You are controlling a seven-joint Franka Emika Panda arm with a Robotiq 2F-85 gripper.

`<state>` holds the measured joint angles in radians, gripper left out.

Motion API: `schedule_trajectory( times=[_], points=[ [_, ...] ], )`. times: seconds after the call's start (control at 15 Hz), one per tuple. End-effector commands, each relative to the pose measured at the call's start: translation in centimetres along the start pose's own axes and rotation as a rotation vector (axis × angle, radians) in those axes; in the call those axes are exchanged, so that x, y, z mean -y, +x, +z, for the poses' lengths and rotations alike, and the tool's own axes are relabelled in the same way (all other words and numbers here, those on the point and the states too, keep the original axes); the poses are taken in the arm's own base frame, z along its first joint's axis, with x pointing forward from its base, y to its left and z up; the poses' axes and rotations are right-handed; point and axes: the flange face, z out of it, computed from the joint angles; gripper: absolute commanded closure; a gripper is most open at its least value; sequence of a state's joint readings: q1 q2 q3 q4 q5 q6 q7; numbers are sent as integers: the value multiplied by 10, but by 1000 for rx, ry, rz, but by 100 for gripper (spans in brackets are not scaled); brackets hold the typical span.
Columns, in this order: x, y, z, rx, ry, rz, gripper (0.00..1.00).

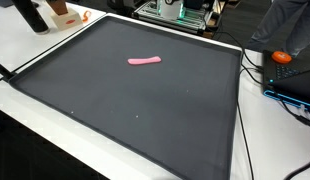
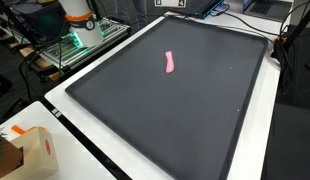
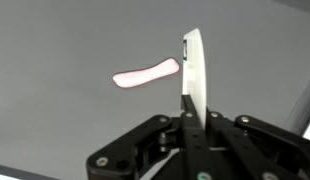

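Claw (image 3: 192,38) poised over mat (image 1: 85,100), flat white blade-like tool in grip, jaws closed on it; pink strip (image 3: 145,75) flat near mat centre, left of tool in wrist view; recommended: centre over strip middle, descend slowly.

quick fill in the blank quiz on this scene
1. The strip on the mat is ____ in colour.
2. The mat lies on a ____ table.
3. The claw and the strip are ____ (touching/apart).
Missing words: pink; white; apart.
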<state>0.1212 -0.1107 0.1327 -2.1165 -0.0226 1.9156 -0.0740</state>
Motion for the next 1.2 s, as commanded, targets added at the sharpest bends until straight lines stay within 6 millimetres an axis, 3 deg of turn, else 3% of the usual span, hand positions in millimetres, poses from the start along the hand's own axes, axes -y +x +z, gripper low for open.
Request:
schedule_trajectory(
  times=[0.0,0.13,0.67,1.13],
  points=[
    [10,-3,-8,-5,-7,-19,96],
    [22,-8,-19,-16,-16,-41,96],
    [22,-10,-18,-15,-18,-42,99],
    [-4,6,52,20,30,-121,99]
  ],
)
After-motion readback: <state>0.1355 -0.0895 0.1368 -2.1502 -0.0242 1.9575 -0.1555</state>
